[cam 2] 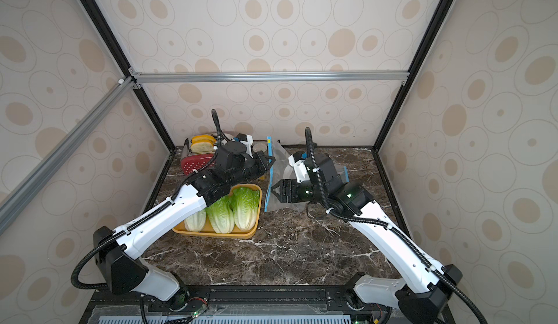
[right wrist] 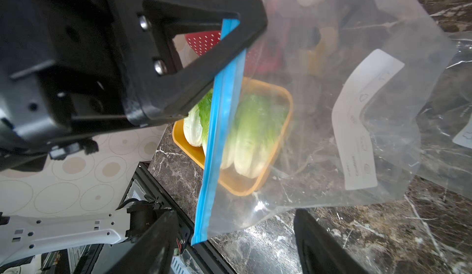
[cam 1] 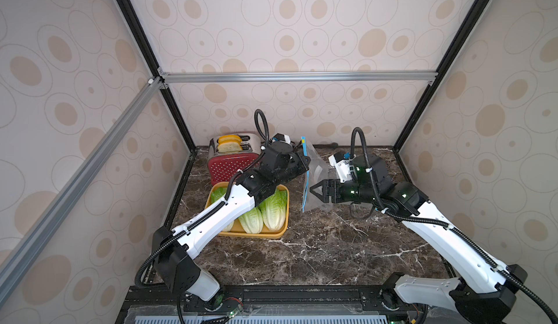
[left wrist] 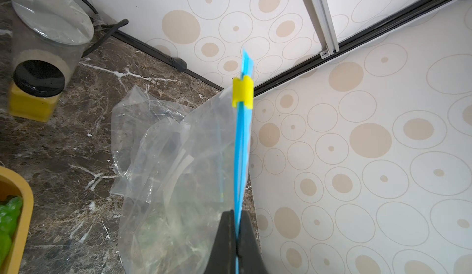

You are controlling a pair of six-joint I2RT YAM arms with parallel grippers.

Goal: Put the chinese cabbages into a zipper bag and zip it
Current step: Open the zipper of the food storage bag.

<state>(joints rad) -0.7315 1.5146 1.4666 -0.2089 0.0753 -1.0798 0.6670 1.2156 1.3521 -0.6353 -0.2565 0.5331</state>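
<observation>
Three chinese cabbages (cam 1: 273, 209) (cam 2: 244, 207) lie side by side in a yellow tray (cam 1: 250, 235) (cam 2: 211, 233), partly under my left arm. A clear zipper bag (cam 1: 320, 168) (left wrist: 178, 183) (right wrist: 319, 106) hangs upright above the table. Its blue zip strip (left wrist: 241, 145) carries a yellow slider (left wrist: 242, 91) at the far end. My left gripper (cam 1: 307, 159) (cam 2: 271, 159) (left wrist: 237, 212) is shut on the strip's middle. My right gripper (cam 1: 312, 188) (cam 2: 273, 188) (right wrist: 233, 212) is open, its fingers astride the bag's lower corner without touching it.
A red toaster (cam 1: 232, 164) with bread slices stands behind the tray. A clear jar (left wrist: 48, 27) and a yellow jar with a black lid (left wrist: 35, 91) stand at the back wall. Another clear bag (right wrist: 459, 106) lies on the marble under my right arm.
</observation>
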